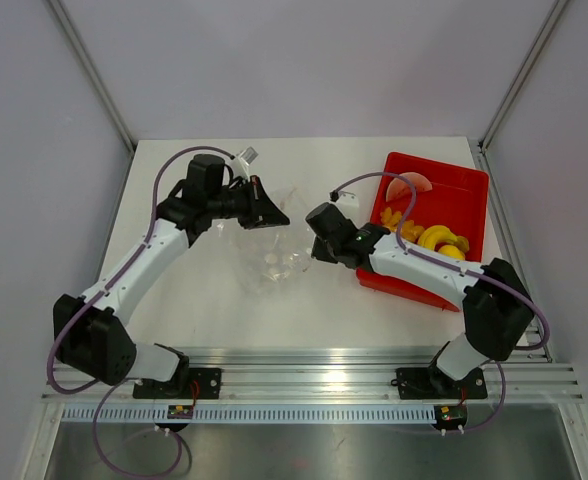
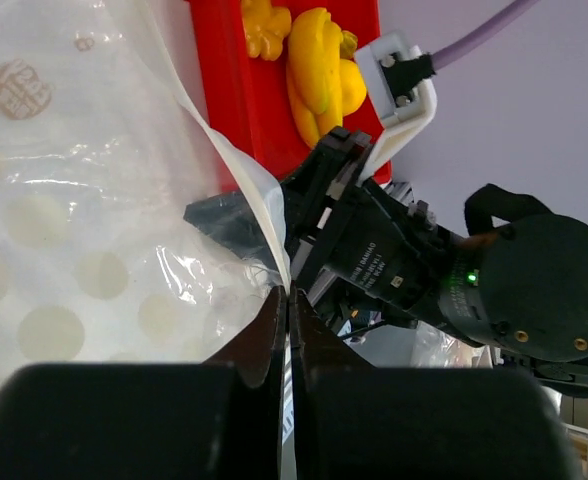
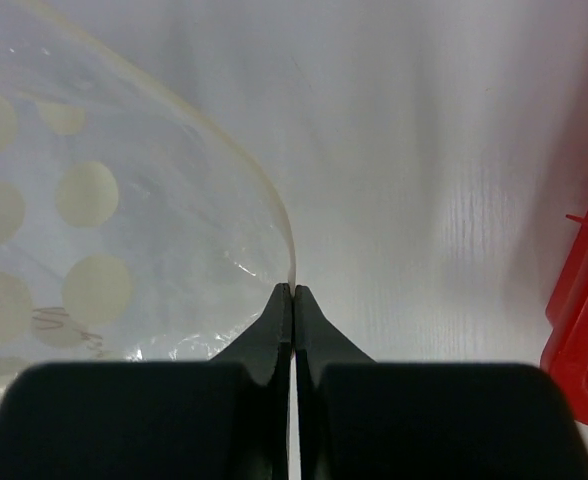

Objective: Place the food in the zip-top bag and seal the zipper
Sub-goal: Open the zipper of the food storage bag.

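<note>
The clear zip-top bag (image 1: 270, 256), with whitish oval spots, hangs open between my two grippers above the table. My left gripper (image 1: 274, 215) is shut on one side of the mouth edge; the left wrist view shows the jaws (image 2: 289, 295) pinching the zipper strip (image 2: 242, 178). My right gripper (image 1: 315, 246) is shut on the other side; the right wrist view shows the jaws (image 3: 294, 290) pinching the bag's rim (image 3: 259, 180). The food lies in the red tray (image 1: 468, 182): a watermelon slice (image 1: 410, 187), orange knobbly pieces (image 1: 402, 221) and a yellow banana (image 1: 442, 240). I see no food in the bag (image 3: 94, 250).
The red tray stands at the right of the white table, partly under my right arm (image 1: 424, 268). It also shows in the left wrist view (image 2: 244, 100) with yellow food (image 2: 319, 70), and in the right wrist view (image 3: 586, 320). Enclosure walls surround the table.
</note>
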Controlling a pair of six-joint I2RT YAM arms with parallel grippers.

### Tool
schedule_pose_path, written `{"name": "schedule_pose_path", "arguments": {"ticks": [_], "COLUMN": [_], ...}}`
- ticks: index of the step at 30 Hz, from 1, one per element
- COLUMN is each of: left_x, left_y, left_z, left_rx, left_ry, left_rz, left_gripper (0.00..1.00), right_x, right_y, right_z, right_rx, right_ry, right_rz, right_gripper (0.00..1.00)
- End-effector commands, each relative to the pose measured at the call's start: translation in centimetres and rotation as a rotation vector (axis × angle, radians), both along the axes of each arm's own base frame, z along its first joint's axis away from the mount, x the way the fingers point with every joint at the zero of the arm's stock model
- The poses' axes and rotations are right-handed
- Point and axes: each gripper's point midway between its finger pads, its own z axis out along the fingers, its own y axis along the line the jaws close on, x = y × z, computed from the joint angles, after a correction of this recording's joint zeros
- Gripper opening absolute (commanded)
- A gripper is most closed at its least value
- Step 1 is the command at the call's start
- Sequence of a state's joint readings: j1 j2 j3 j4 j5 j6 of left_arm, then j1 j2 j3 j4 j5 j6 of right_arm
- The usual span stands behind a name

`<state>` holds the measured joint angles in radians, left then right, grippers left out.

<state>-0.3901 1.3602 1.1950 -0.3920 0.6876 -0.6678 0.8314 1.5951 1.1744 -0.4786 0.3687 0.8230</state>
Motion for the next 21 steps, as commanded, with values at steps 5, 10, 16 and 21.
{"name": "schedule_pose_path", "arguments": {"ticks": [5,10,16,21], "left_x": [0.8,0.9,0.3,-0.7], "left_y": [-0.1,0.7,0.9,0.8], "left_z": [0.5,-2.6,-2.0,-1.5], "left_rx": [0.017,0.135,0.15,0.139], "left_ry": [-0.035,0.005,-0.064,-0.099], "left_rz": [-0.037,-0.064,-0.114,-0.184], "left_gripper": [0.0,0.0,0.0,0.0], "right_x": [-0.2,-0.6,-0.2,0.4], "right_y": [0.6,1.3,1.2,1.4], "right_z": [1.6,2.7,6.3,6.4], "right_rx": [0.135,0.235,0.233,0.164], "right_ry": [-0.025,-0.02,-0.108,-0.099], "right_rz": [-0.007,-0.01,0.046,0.097], "right_gripper": [0.0,0.15,0.65,0.77]}}
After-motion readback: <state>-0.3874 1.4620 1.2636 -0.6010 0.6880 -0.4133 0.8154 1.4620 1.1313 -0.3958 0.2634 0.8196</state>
